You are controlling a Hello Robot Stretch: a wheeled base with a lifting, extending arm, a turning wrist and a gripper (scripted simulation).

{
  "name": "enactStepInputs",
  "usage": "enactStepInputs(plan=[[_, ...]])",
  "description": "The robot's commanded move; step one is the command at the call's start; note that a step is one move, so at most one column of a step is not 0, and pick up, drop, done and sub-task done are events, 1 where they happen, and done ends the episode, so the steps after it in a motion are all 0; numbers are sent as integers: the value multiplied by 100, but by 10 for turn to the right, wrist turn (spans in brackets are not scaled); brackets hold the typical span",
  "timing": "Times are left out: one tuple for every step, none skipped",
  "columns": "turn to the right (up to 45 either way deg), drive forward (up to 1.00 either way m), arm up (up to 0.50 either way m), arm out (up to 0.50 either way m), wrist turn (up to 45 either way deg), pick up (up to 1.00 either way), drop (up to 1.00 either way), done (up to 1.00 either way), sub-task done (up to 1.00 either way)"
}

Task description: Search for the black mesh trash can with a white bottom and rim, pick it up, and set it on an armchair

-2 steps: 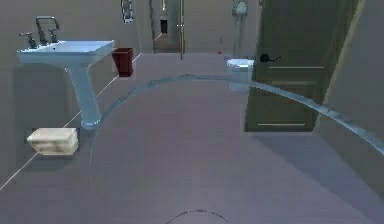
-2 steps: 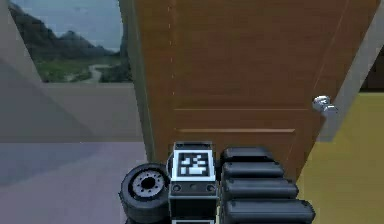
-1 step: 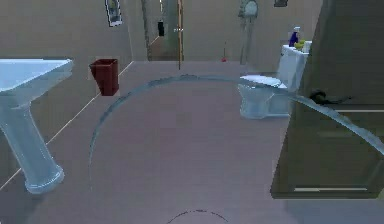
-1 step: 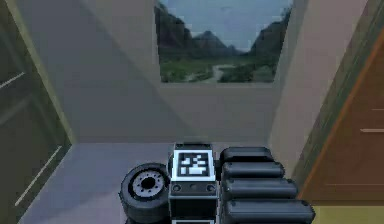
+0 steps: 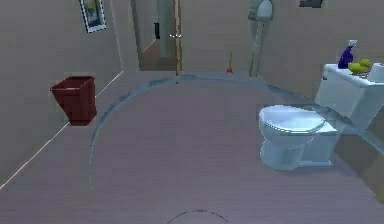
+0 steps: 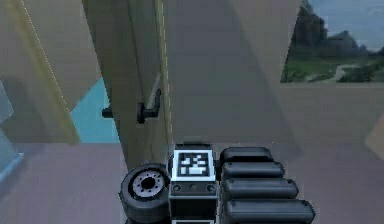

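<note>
Bearing a toilet (image 5: 295, 135) and dark-red bin (image 5: 75, 100), the bathroom floor (image 5: 180, 150) looks greyish; what the claw (image 6: 147, 189) holds cannot be told.

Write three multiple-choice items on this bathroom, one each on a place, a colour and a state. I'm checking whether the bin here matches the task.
1. Where is the spray bottle?
A. on the floor
B. on the toilet tank
C. on a shelf

2. What colour is the bin?
A. black
B. white
C. dark red

3. How does the bin stand?
A. upright
B. on its side
C. upside down

Key:
1. B, the bottle stands on top of the toilet tank.
2. C, the bin's walls are dark red throughout.
3. A, the bin's open mouth faces up.
</note>
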Motion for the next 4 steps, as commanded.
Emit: enactStepInputs(plan=[[0, 45, 0, 0, 0, 0, 0, 0, 0], [420, 0, 0, 0, 0, 0, 0, 0, 0], [0, 40, 0, 0, 0, 0, 0, 0, 0], [450, 0, 0, 0, 0, 0, 0, 0, 0]])
